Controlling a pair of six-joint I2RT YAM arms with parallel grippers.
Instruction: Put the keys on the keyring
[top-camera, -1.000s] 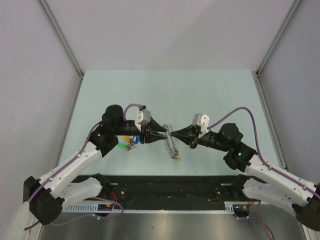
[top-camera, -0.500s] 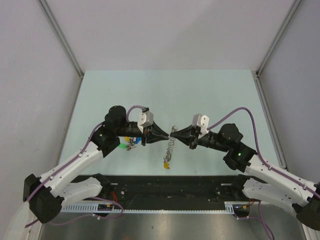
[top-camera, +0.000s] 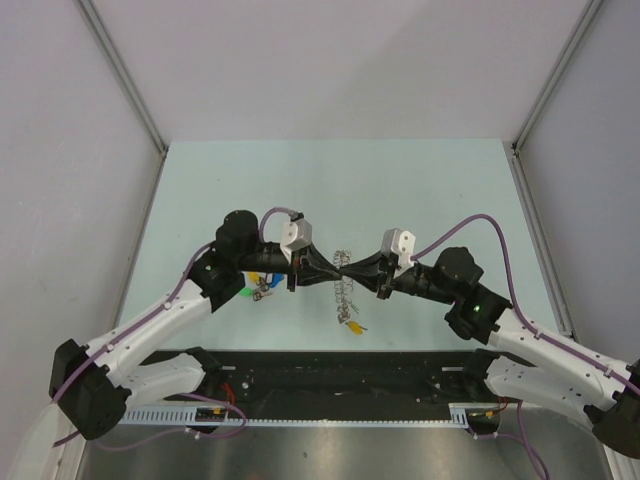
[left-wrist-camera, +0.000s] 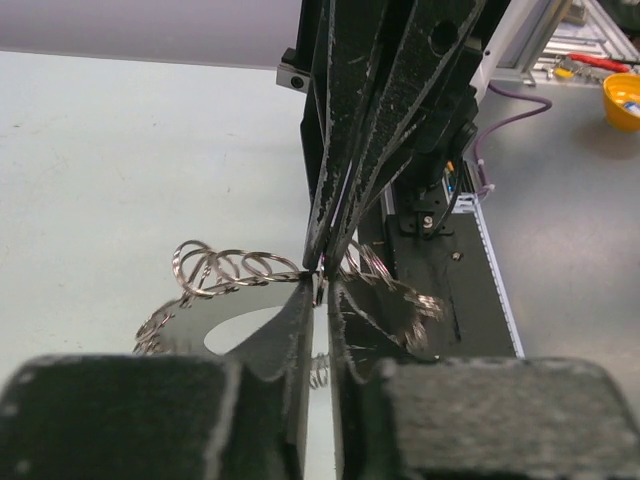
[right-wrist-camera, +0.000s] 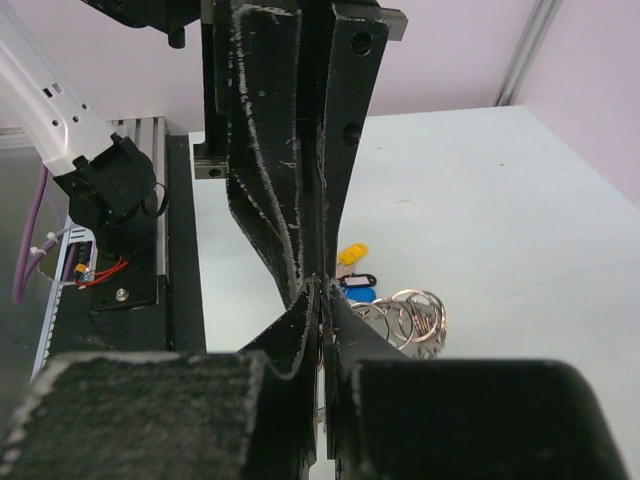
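Observation:
The keyring (top-camera: 345, 295), a silver ring fringed with small metal rings and a yellow tag (top-camera: 353, 323), hangs between my two grippers above the table's middle. My left gripper (top-camera: 333, 272) and right gripper (top-camera: 347, 272) meet tip to tip, the right shut and the left closing on the ring's top. In the left wrist view my gripper (left-wrist-camera: 322, 287) is closing on the keyring (left-wrist-camera: 220, 268). In the right wrist view my gripper (right-wrist-camera: 320, 292) pinches it, with the ring's loops (right-wrist-camera: 412, 310) beside it. The loose keys (top-camera: 262, 284) with blue, yellow and green tags lie on the table under the left wrist; they also show in the right wrist view (right-wrist-camera: 356, 272).
The black base plate (top-camera: 340, 372) with cables runs along the table's near edge. Grey walls with metal posts (top-camera: 120, 75) close in the left, right and back. A yellow object (left-wrist-camera: 625, 100) sits beyond the table on the bench.
The hanging keyring swung left and then back right under the gripper tips. The left arm shifted slightly to the right. The right gripper stayed shut on the ring and the left one is closing on it.

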